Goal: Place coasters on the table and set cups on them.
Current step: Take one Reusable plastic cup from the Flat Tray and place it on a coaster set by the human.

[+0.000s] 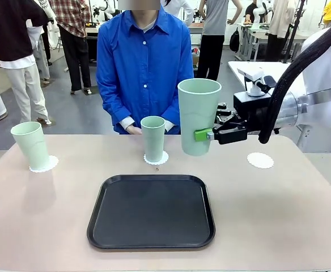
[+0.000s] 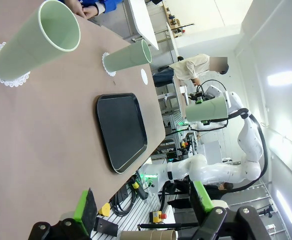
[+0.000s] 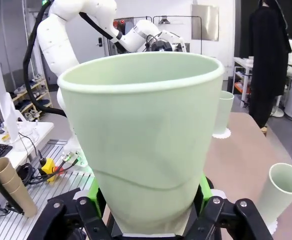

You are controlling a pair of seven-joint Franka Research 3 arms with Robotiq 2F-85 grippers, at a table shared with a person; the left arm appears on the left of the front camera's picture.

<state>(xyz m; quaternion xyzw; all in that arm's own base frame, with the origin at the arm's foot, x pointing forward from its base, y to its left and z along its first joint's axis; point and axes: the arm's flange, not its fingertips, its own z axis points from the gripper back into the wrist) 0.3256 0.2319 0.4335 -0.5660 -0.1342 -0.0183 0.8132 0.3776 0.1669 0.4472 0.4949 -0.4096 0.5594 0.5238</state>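
Cups: three pale green tumblers – one stands on a doily at the table's left, one on a doily in the middle in front of the person, and the third hangs in the air, upright, well above the table.
Coasters: left doily and middle doily each carry a cup; the right doily lies bare.
Right gripper: clamped on the lower part of the raised cup, green pads pressing its wall; the right wrist view shows the wall slightly dented where we squeeze it.
Left gripper: jaws spread wide, holding nothing, off to the side of the table.
Tray: black, lying in front of us, nothing on it.
Person: hands resting at the far edge, just behind the middle cup.
Step in hand: by our judgement, carrying the last cup over to the bare doily.
Risk – placement: the cup sits to the left of the free doily; if we lower early, it lands on the tray.
Risk – doily: thin paper; a base sliding sideways could push or crumple it.
Risk – grip: the soft wall could slip or spring on release and tip the tall cup.
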